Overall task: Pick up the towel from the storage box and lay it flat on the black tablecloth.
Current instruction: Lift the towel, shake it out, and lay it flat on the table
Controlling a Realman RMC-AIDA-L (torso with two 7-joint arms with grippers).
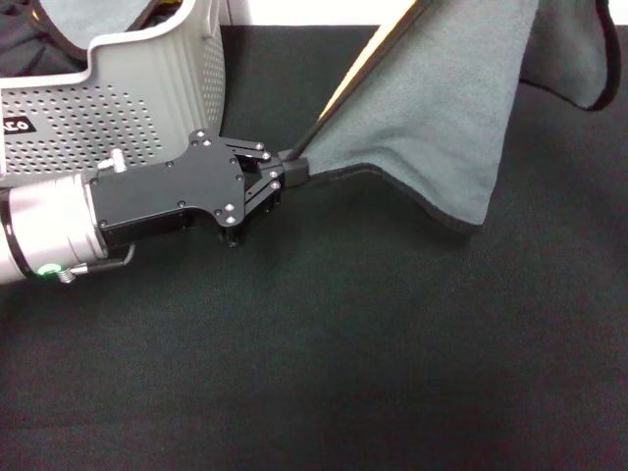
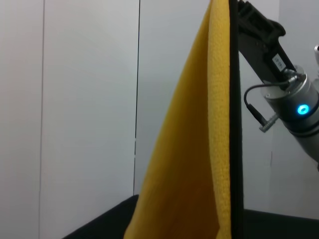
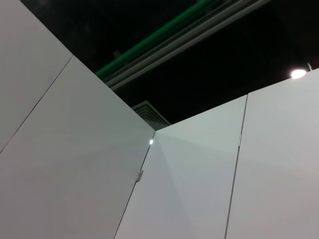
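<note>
The towel hangs over the black tablecloth with its grey-teal side towards me and a strip of the yellow side along its left edge. Its lower edge hangs clear of the cloth. My left gripper is shut on the towel's lower left corner, well above the tablecloth and in front of the storage box. In the left wrist view the towel's yellow side rises taut to my right gripper, which holds its top edge high up. The right wrist view shows only walls and ceiling.
The storage box stands at the back left with its black label at the view's edge and dark cloth inside it. White wall panels stand behind the table.
</note>
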